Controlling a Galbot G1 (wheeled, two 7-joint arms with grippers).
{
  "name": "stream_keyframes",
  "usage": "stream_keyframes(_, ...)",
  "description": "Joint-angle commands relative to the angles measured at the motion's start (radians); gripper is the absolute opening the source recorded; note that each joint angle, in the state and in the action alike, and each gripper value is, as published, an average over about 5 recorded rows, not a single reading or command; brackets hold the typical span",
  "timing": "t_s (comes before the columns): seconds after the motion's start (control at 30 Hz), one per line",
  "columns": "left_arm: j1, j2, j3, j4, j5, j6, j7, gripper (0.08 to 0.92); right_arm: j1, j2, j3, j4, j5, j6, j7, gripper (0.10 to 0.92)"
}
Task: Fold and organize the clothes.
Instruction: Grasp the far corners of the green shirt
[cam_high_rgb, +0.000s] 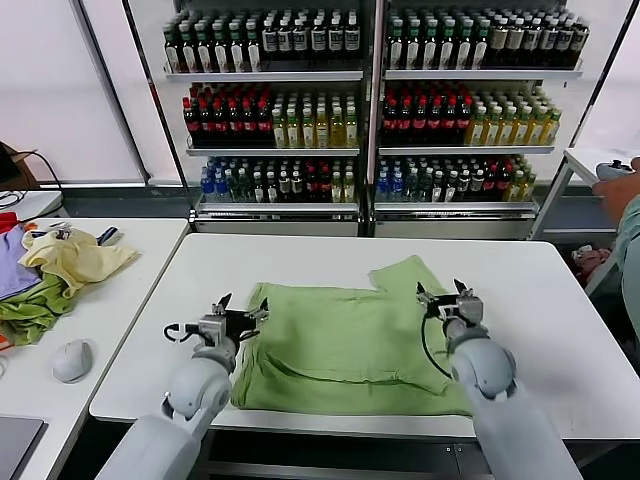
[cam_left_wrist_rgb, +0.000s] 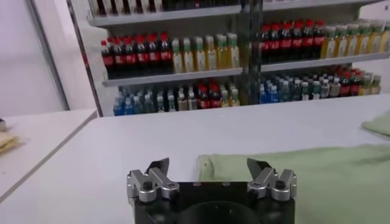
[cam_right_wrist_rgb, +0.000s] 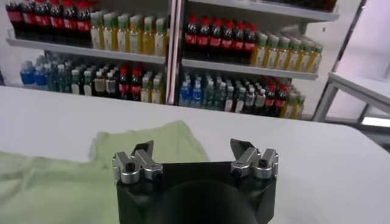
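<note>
The light green short-sleeved polo shirt (cam_high_rgb: 345, 345), limp and light on the white surface (cam_high_rgb: 560, 300), probably wants edge pinches from the empty, spread left claw (cam_high_rgb: 240, 312) and right claw (cam_high_rgb: 447, 295).

- A tall metal shelving unit (cam_high_rgb: 372, 110) stands behind the white surface (cam_high_rgb: 560, 300), its tiers packed with rows of bottled drinks (cam_high_rgb: 300, 120) in red, yellow, green, blue and dark colours
- A second white side surface (cam_high_rgb: 120, 300) stands to the left, apart from the main one
- On it lies a crumpled pale yellow garment (cam_high_rgb: 75, 258), touching a purple garment (cam_high_rgb: 12, 262) and a darker green garment (cam_high_rgb: 35, 305)
- A grey rounded computer mouse (cam_high_rgb: 72, 360) sits near that surface's front
- A small white table (cam_high_rgb: 590, 160) stands far right
</note>
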Motion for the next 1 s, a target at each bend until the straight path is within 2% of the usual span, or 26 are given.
stream_keyframes(0.03, -0.227, -0.037, 0.072, 0.288, -0.057, 0.016, -0.005, 0.823, 0.326, 0.047, -0.1, -0.436, -0.02, -0.016, -0.019, 0.823)
stream_keyframes(0.33, -0.238, -0.058, 0.095, 0.334, -0.062, 0.029, -0.004, 0.823, 0.364, 0.097, -0.088, -0.573, -0.041, -0.012, -0.035, 0.823)
stream_keyframes(0.67, -0.217, -0.056, 0.106, 0.325, -0.109, 0.034, 0.001, 0.81, 0.342, 0.118, -0.078, -0.593, -0.03, -0.006, -0.06, 0.817)
stream_keyframes(0.77, -0.204, -0.051, 0.11, 0.296, -0.111, 0.03, 0.005, 0.749, 0.332, 0.111, -0.08, -0.581, -0.013, -0.015, -0.065, 0.765)
stream_keyframes(1.0, -0.175, -0.042, 0.113, 0.258, -0.114, 0.014, 0.024, 0.55, 0.304, 0.088, -0.08, -0.534, 0.022, -0.025, -0.097, 0.561)
